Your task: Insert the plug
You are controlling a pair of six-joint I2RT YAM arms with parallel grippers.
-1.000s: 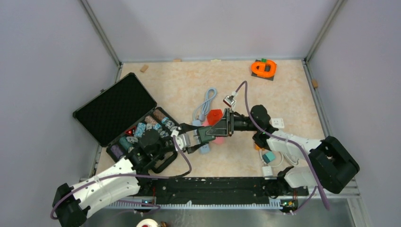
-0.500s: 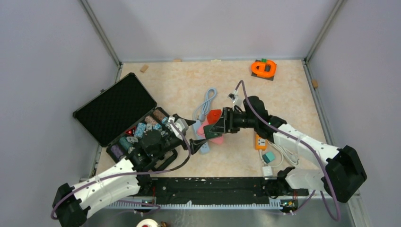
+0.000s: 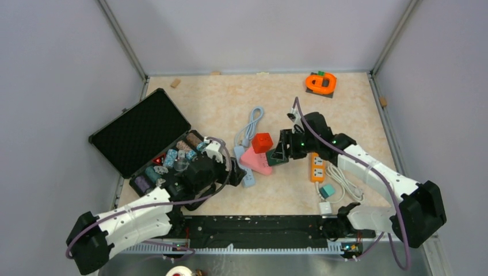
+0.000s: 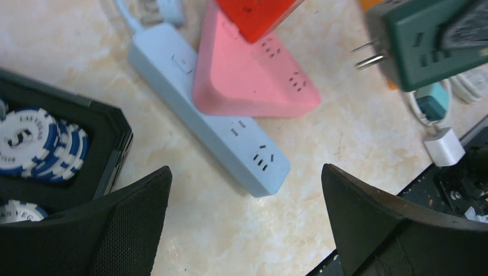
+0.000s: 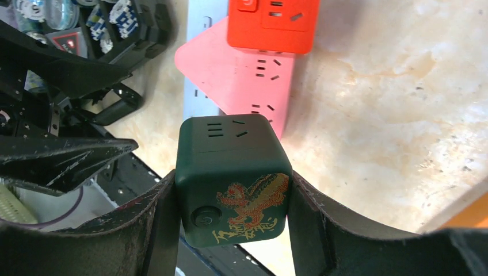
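The right gripper (image 5: 233,192) clamps a dark green cube-shaped plug adapter (image 5: 233,161). The left gripper (image 4: 246,172) gapes wide, empty, over a pale blue power strip (image 4: 224,141).

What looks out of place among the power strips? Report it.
The pink triangular strip lies askew across the blue strip, covering part of it, and the red cube socket overlaps the pink one's corner. They are piled, not lying flat.
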